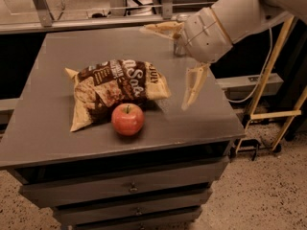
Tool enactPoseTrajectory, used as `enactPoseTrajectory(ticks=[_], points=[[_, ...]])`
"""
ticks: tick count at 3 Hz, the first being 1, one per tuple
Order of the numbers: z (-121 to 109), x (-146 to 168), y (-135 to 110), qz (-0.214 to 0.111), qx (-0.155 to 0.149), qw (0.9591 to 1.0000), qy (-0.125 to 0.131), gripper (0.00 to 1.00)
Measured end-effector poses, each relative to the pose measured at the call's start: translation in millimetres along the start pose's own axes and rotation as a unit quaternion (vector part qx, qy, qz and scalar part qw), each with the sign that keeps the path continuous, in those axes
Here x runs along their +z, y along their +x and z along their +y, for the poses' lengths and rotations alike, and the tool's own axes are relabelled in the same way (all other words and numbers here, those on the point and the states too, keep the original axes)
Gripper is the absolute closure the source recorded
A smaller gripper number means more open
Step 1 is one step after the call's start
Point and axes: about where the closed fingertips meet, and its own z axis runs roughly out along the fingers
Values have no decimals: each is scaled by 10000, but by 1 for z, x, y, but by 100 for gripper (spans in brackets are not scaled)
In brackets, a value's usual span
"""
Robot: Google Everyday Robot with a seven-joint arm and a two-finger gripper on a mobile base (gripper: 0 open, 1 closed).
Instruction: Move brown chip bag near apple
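Observation:
The brown chip bag (112, 90) lies flat on the grey table (57, 133), with white lettering up. The red-orange apple (127, 119) stands right in front of the bag, touching or almost touching its front edge. My gripper (170, 66) hangs above the table to the right of the bag, raised and clear of it. Its two tan fingers are spread wide, one finger (160, 28) pointing left at the back, the other finger (193, 87) pointing down at the front. It holds nothing.
A slim silver can (179, 47) stands at the table's back right, partly hidden behind my wrist. Drawers run below the table front. A yellow metal frame (268, 80) stands to the right of the table.

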Motion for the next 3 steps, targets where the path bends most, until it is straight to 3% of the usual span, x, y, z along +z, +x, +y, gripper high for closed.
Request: enactPoseTrajectory(ticks=[1,2,3], points=[[30,-48,-15,554,1083,9902,687,0],[37,-57,-14,660,1253,9868,783,0],[37,-57,-14,659,1253,9868,783,0]])
